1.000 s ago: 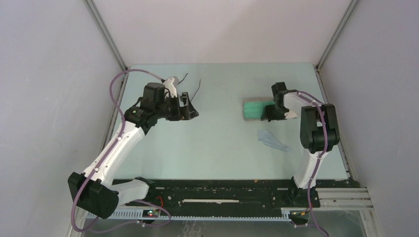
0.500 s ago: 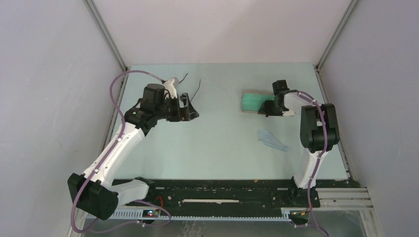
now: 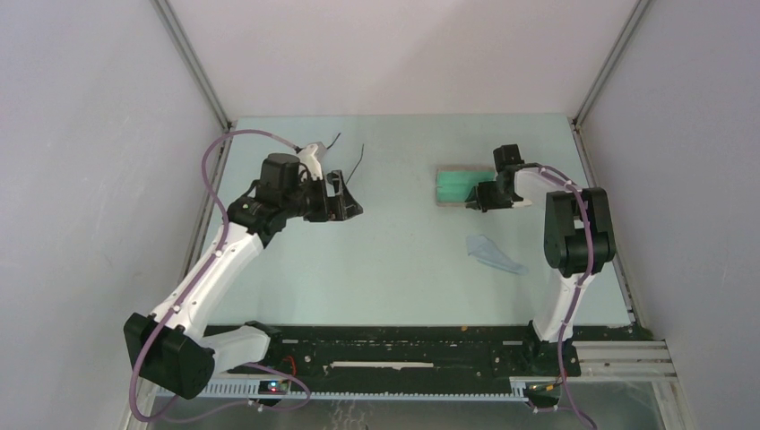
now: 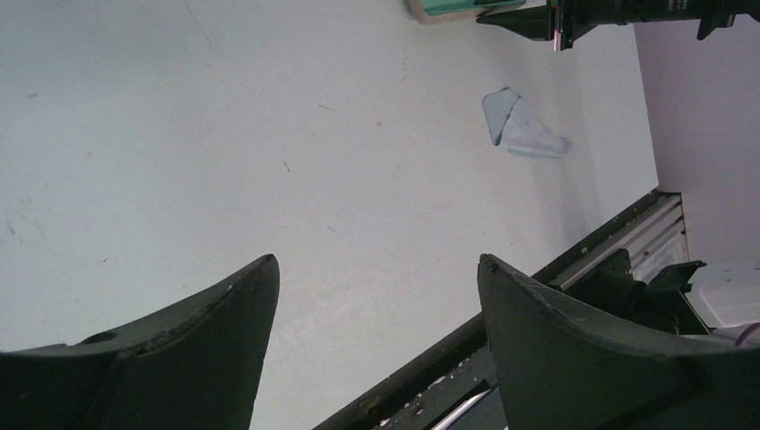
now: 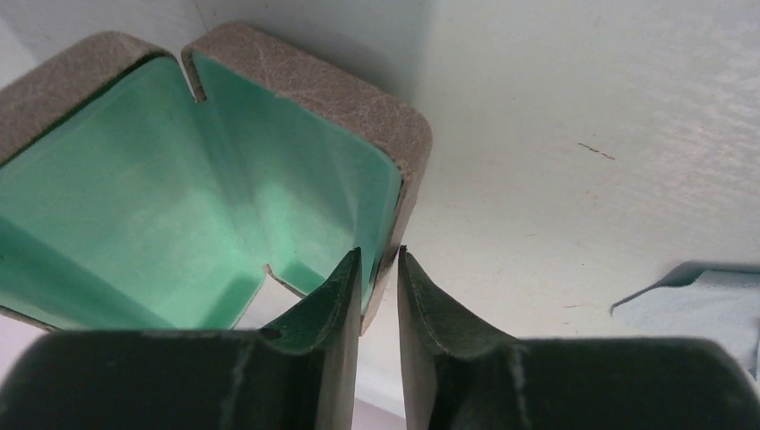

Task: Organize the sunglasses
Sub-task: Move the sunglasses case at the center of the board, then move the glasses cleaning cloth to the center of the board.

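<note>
Of the sunglasses [image 3: 360, 158] only two thin black temple arms show at the far left of the table; the rest is hidden behind my left gripper [image 3: 351, 195]. That gripper hangs open beside them, nothing between its fingers [image 4: 376, 262]. The grey case [image 3: 459, 185] lies flat at the far right with its green lining [image 5: 161, 197] facing up. My right gripper [image 3: 475, 199] is at the case's near side. Its jaws [image 5: 378, 255] straddle the case's near long wall, slightly parted, with a visible gap on the outer side.
A light blue cloth [image 3: 493, 253] lies crumpled on the table in front of the case, also in the left wrist view [image 4: 522, 130]. Grey side walls close the table at left and right. A black rail [image 3: 403, 345] runs along the near edge.
The right gripper carried the case toward the far side and laid the case flat, lining up. Its jaws then parted from a shut grip. The left arm stayed still.
</note>
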You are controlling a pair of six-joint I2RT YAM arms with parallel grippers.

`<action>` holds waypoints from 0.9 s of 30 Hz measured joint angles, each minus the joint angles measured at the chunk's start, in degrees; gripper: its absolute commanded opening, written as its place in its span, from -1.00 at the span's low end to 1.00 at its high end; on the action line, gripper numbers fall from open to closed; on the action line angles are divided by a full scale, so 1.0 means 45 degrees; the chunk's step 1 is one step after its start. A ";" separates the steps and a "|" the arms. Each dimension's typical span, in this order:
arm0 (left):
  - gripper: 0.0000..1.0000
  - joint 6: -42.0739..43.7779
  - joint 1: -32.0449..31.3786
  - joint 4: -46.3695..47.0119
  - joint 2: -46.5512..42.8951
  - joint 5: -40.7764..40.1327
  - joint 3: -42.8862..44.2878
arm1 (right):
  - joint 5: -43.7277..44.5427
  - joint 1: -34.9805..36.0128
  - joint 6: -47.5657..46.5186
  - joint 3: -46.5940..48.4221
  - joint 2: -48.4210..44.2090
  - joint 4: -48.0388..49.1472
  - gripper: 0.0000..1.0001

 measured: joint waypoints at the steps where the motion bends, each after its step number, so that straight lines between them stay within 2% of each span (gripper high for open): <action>1: 0.72 -0.0005 0.0000 0.0029 0.0000 0.0068 -0.0019 | 0.0005 0.0029 -0.0092 0.0000 0.0000 0.0034 -0.24; 8: 0.72 -0.0010 0.0000 0.0194 -0.0005 0.0151 -0.0044 | 0.0442 0.0345 -0.1297 -0.0165 -0.0525 0.0277 -0.18; 13: 0.72 -0.0044 0.0000 0.0243 -0.0005 0.0359 -0.0044 | 0.0398 0.0554 -0.2555 -0.0826 -0.1350 0.1205 -0.09; 18: 0.73 -0.0126 0.0005 0.0296 -0.0019 0.0418 -0.0044 | 0.0529 0.0908 -0.4454 -0.1695 -0.2866 0.1554 -0.08; 22: 0.74 -0.0136 0.0117 0.0214 -0.0170 0.0359 -0.0044 | 0.1389 0.1341 -0.6635 -0.1943 -0.4512 0.1423 -0.09; 27: 0.78 -0.0452 0.0408 0.0194 -0.0831 0.0272 -0.0044 | 0.2463 0.1515 -0.8748 -0.3322 -0.6878 0.0733 -0.11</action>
